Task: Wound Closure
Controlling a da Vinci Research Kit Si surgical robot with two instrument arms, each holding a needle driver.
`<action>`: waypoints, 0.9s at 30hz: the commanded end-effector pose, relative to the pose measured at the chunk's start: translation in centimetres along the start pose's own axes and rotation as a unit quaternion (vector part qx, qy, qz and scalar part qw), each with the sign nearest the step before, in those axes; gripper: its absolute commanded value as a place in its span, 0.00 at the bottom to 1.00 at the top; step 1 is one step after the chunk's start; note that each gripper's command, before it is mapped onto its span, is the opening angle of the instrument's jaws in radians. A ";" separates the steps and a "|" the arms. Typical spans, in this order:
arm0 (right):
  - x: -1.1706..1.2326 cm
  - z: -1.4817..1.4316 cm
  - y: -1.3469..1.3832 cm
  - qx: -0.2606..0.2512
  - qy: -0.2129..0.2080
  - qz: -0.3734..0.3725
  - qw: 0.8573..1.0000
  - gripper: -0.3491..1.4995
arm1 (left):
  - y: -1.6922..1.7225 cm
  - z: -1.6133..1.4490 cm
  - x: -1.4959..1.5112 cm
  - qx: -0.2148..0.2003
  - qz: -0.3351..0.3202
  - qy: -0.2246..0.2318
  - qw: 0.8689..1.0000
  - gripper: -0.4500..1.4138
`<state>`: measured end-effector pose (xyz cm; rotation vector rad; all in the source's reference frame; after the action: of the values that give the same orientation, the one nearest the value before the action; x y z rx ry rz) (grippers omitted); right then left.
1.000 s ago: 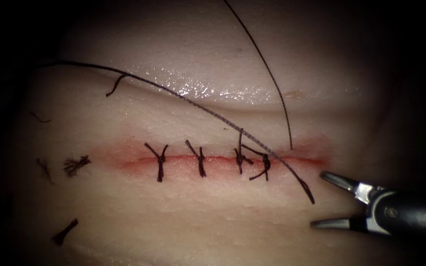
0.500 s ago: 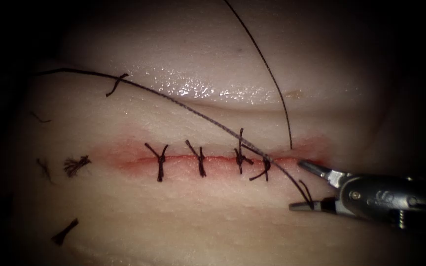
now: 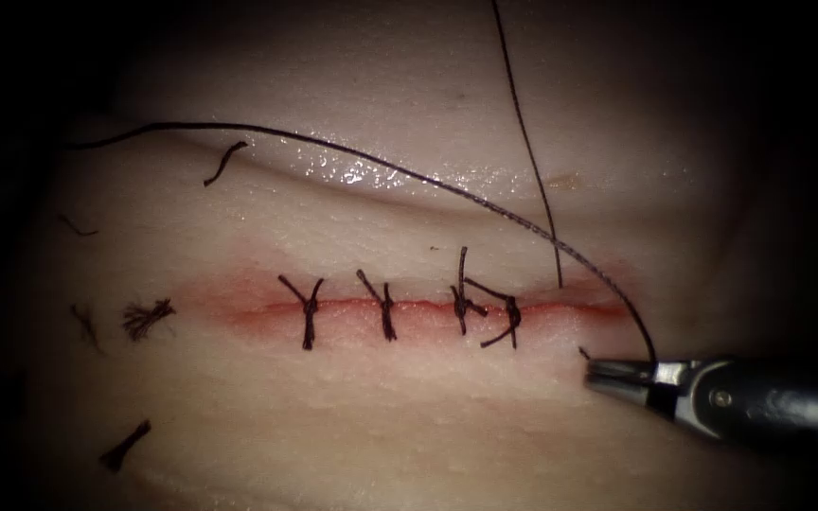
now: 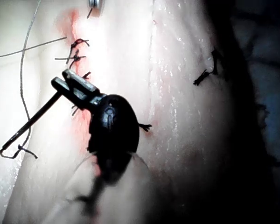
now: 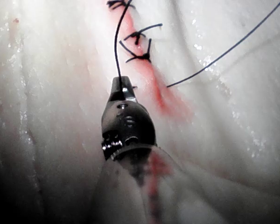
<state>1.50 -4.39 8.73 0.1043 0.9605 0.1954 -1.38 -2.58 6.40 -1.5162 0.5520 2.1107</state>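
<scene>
The thread now runs through your right tool and on into the skin. Its jaws, open a second ago, have closed on the thread near the right end of the cut, so the thread is secured. The thread arcs left to right across the far side. Your left tool grips the needle by one end; it juts straight out and appears clear of the tissue.

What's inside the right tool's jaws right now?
The right tool is shut on the thread near where it comes out of the skin, below the cut at its right end. The jaws cover the clamped stretch. The left tool holds the needle.
</scene>
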 end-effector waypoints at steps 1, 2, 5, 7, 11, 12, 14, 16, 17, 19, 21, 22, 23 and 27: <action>0.19 0.04 -0.18 0.006 0.004 -0.011 1.000 0.00 | 0.11 0.09 -0.09 -0.010 0.002 -0.002 1.000 0.00; 0.24 0.04 -0.22 0.009 0.003 -0.014 1.000 0.00 | 0.14 0.13 -0.11 -0.013 0.007 -0.003 1.000 0.00; 0.38 0.04 -0.32 0.015 0.000 -0.026 1.000 0.00 | 0.19 0.19 -0.15 -0.022 0.007 -0.004 1.000 0.00; 0.41 0.05 -0.35 0.016 0.000 -0.029 0.999 0.00 | 0.21 0.21 -0.17 -0.024 0.005 -0.004 1.000 0.00; 0.55 0.06 -0.51 0.028 -0.009 -0.036 0.999 0.00 | 0.32 0.28 -0.25 -0.054 0.011 0.000 0.998 0.00; 0.59 0.06 -0.55 0.030 -0.008 -0.037 0.999 0.00 | 0.34 0.28 -0.26 -0.059 0.012 0.001 0.998 0.00; 0.62 0.05 -0.59 0.031 -0.008 -0.041 0.999 0.00 | 0.36 0.30 -0.29 -0.065 0.010 0.001 0.998 0.00; 0.72 0.04 -0.71 0.039 -0.010 -0.048 0.998 0.00 | 0.43 0.34 -0.35 -0.078 0.011 0.000 0.997 0.00; 0.76 0.04 -0.76 0.042 -0.010 -0.052 0.998 0.00 | 0.46 0.36 -0.37 -0.081 0.009 -0.001 0.997 0.00; 0.85 0.03 -0.84 0.044 -0.009 -0.056 0.997 0.00 | 0.55 0.42 -0.43 -0.091 0.008 -0.005 0.996 0.00; 0.89 0.03 -0.89 0.045 -0.007 -0.060 0.997 0.00 | 0.61 0.45 -0.46 -0.096 0.010 -0.004 0.995 0.00; 0.94 0.03 -0.97 0.054 -0.013 -0.064 0.996 0.00 | 0.68 0.50 -0.47 -0.105 0.009 -0.005 0.994 0.00; 0.96 0.03 -1.00 0.059 -0.016 -0.066 0.996 0.00 | 0.70 0.52 -0.47 -0.107 0.009 -0.005 0.994 0.00; 1.05 0.03 -1.15 0.070 -0.020 -0.072 0.995 0.00 | 0.78 0.56 -0.47 -0.118 0.010 -0.003 0.993 0.00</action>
<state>2.17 -5.23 7.65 0.1650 0.9366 -0.0097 -2.10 -2.91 7.00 -1.6355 0.3233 2.2639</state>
